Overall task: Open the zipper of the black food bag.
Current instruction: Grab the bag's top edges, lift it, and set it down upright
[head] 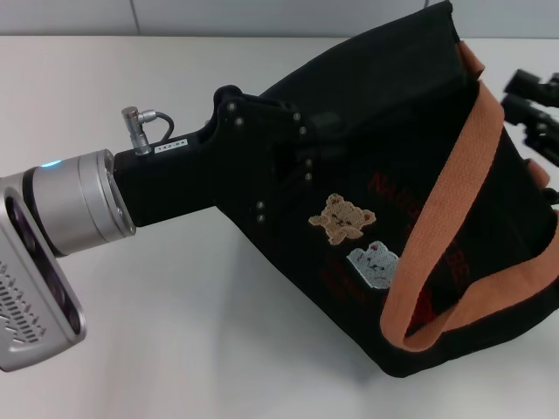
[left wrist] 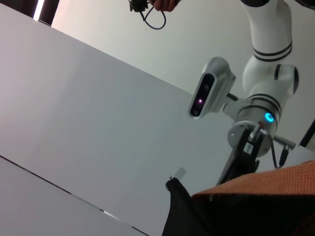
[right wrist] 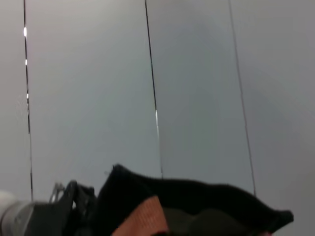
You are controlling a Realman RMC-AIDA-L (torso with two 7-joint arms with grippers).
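The black food bag [head: 393, 201] sits tilted on the white table, its bear patches [head: 342, 218] facing me and an orange-brown handle [head: 454, 192] draped over its front. My left gripper [head: 316, 124] reaches in from the left and grips the bag's upper left edge, its tip lost against the black fabric. My right gripper [head: 533, 109] shows partly behind the bag's right end. In the left wrist view the right arm's black gripper [left wrist: 241, 160] comes down at the orange handle [left wrist: 275, 184]. The zipper is hidden in every view.
The white table [head: 175, 332] spreads out in front and to the left of the bag. A pale wall [head: 262, 13] rises behind it. The right arm's wrist camera [left wrist: 209, 91] shows above the bag in the left wrist view.
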